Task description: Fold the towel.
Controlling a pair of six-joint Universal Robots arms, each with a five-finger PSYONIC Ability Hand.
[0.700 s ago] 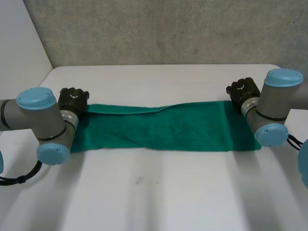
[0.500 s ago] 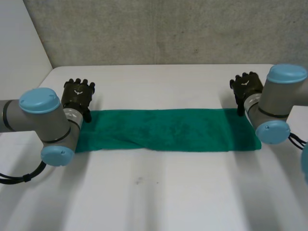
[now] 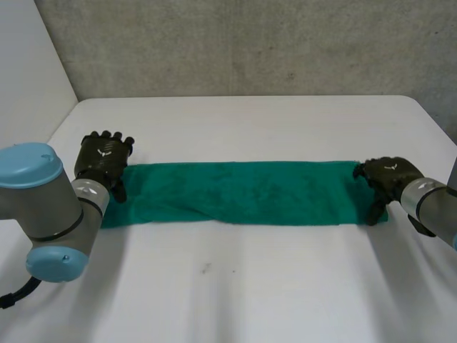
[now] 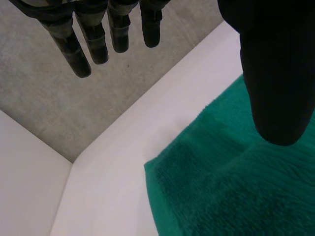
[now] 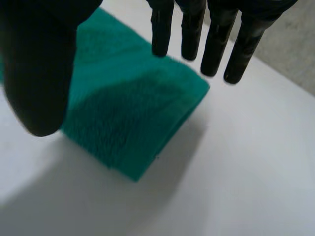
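On the white table (image 3: 235,286) a green terry towel (image 3: 243,191), folded to a long narrow strip, lies flat across the middle. The robot's black left hand (image 3: 103,158) is at the towel's left end, its fingers (image 4: 78,54) straight and well apart from the thumb, holding nothing. The black right hand (image 3: 385,179) is at the right end, also spread and empty. Behind the table stands a grey concrete wall (image 3: 250,43).

Nubby terry-cloth towel (image 3: 243,191), smooth table (image 3: 250,286)
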